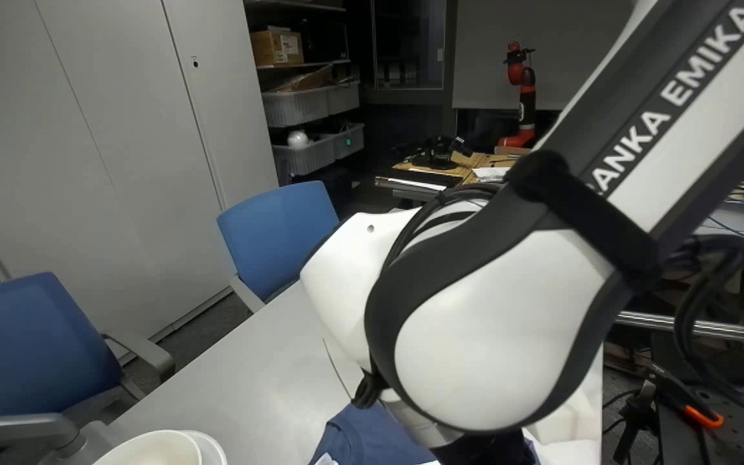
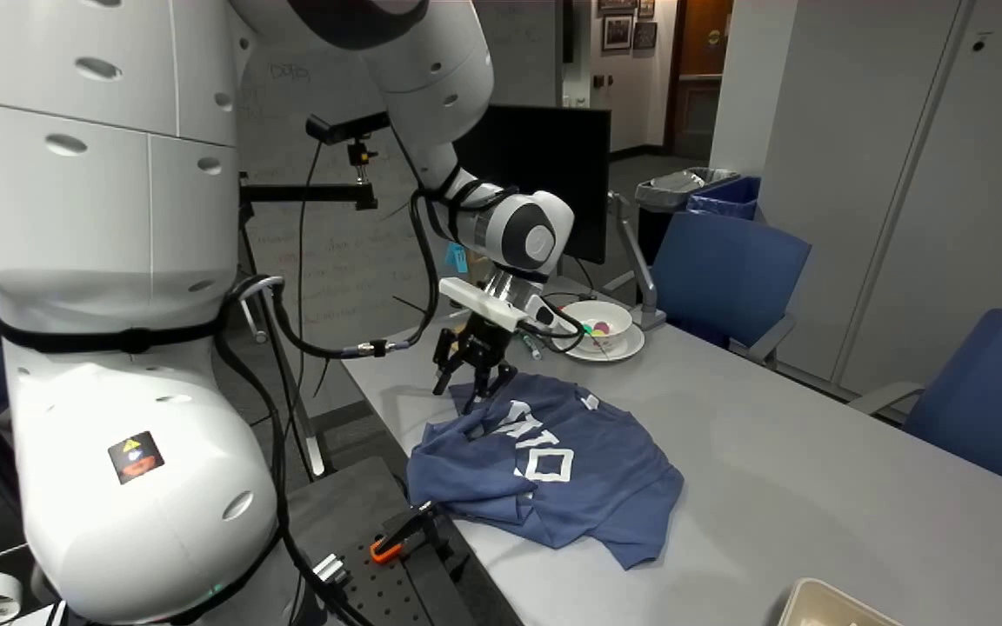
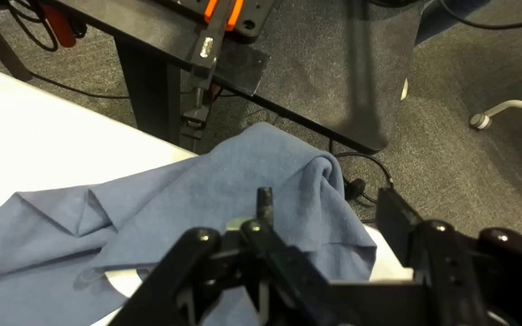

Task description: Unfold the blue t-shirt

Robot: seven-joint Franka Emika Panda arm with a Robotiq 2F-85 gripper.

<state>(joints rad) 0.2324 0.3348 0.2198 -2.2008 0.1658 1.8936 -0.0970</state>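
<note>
The blue t-shirt (image 2: 601,496) lies rumpled on our table (image 2: 779,461), lapping past one edge, with more table stretching beyond its other side. Our gripper (image 3: 326,201) stands over it, jaws wide apart, holding nothing; we cannot tell whether they touch it.

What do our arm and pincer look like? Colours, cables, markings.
The arm has rounded white shells and dark trim. White lettering over black reads "ANKA EMIKA", its start hidden by a black strap. Black cables run along it; a sticker with a yellow triangle marks a lower shell. The pincer is black and two-fingered, with jointed links and shiny screw heads.
</note>
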